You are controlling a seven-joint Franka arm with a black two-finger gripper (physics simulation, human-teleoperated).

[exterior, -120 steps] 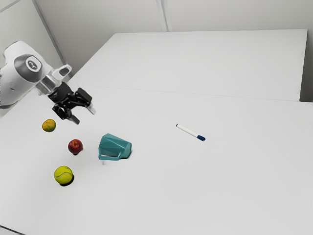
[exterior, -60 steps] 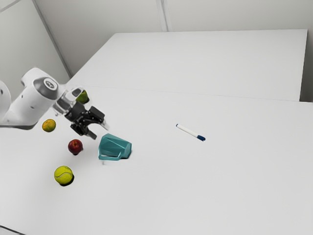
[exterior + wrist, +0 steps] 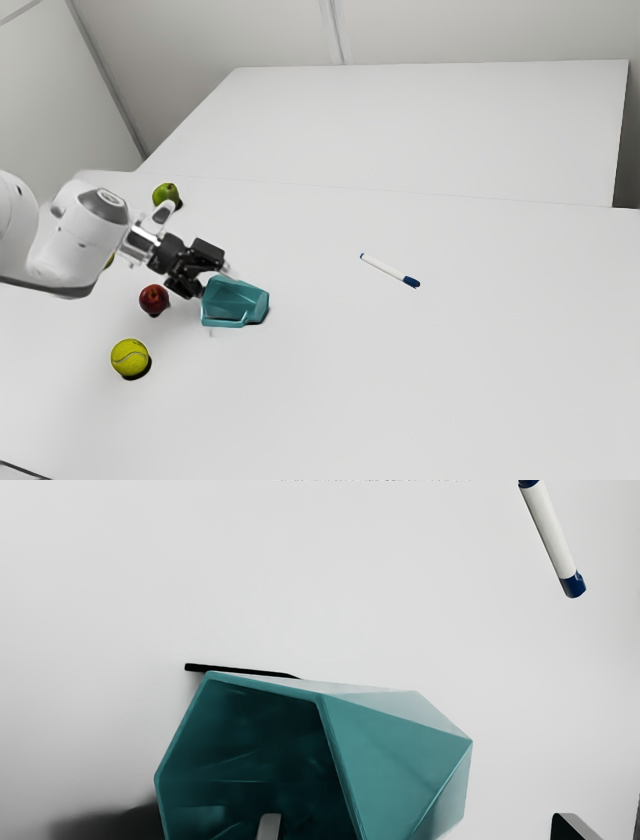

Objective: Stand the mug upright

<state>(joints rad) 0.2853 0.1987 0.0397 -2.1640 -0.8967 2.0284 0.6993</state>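
While the mug (image 3: 238, 300) is lying on its side on the desk (image 3: 450, 380), the jaws are standing wide apart at its mouth, grasp and righting both remaining to be achieved.

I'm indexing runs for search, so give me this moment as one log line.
task: set mug upright | mug: on its side | gripper: open, at mug | marker: lying apart from mug

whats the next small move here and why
Probably ease the open fingers slightly closer to the mug before closing: it lies on its side, and in the wrist view one fingertip overlaps its mouth while the other stands beyond its outer wall.
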